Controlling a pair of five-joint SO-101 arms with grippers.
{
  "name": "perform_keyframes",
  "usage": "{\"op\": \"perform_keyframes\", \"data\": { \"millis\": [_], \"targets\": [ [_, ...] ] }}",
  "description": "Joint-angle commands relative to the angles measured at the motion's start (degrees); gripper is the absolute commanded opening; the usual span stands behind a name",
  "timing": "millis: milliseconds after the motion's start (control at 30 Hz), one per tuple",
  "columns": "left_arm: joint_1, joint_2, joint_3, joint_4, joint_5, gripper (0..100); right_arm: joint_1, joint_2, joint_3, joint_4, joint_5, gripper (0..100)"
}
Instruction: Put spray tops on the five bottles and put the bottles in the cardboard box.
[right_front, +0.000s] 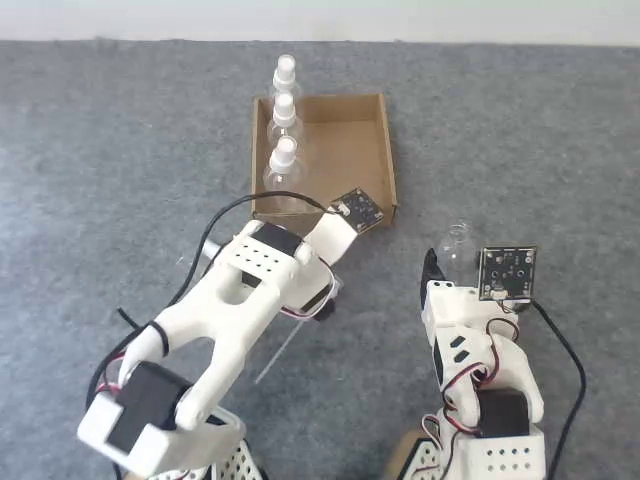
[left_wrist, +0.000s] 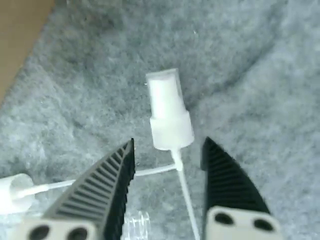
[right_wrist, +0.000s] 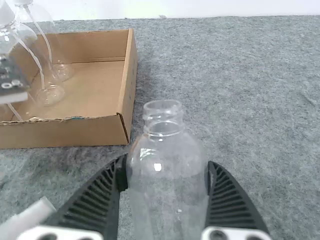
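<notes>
Since a spray top (left_wrist: 169, 112) lies on the grey felt between the parted jaws of the left pincer (left_wrist: 169, 145), the step in hand is judged to be the picking up of that top, so that it can be fitted to the open bottle (right_wrist: 165, 180). The jaws stand wide, clear of the top on either side. They should be closed on the broad collar rather than on the thin dip tube (left_wrist: 184, 192), which would probably bend or slip. The top should be centred between the jaws before they close, so that it is not tipped or pushed along the table (right_front: 520, 130). A second spray top (left_wrist: 14, 189) is seen lying near and is best left undisturbed. When the top is carried over to the bottle, the tube will have to be threaded straight into a narrow neck, so a square, firm hold is called for now.

In the cardboard box (right_front: 340, 160), three bottles (right_front: 283, 160) already fitted with tops are lined up along the left wall. To the right of the box, near its front corner, the uncapped bottle is held upright by the right pincer (right_wrist: 165, 165), whose jaws are pressed against its two sides. It is made of clear plastic, with a rounded shoulder and a short threaded neck. Whether its base rests on the table cannot be told.
</notes>
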Motion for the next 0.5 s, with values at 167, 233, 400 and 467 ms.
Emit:
{"op": "perform_keyframes", "data": {
  "millis": [167,233,400,467],
  "targets": [
    [0.4,-2.4,-3.6,4.1,0.6,20,0.7,-0.9,-0.4,-1.4,-0.2,10.1],
    [0.4,0.3,-5.0,4.2,0.8,20,0.7,-0.9,-0.4,-1.4,-0.2,10.1],
    [0.4,9.2,-11.3,4.2,3.9,20,0.7,-0.9,-0.4,-1.4,-0.2,10.1],
    [0.4,12.0,-13.5,4.3,5.1,20,0.6,-0.9,-0.4,-1.4,-0.2,10.1]
  ]
}}
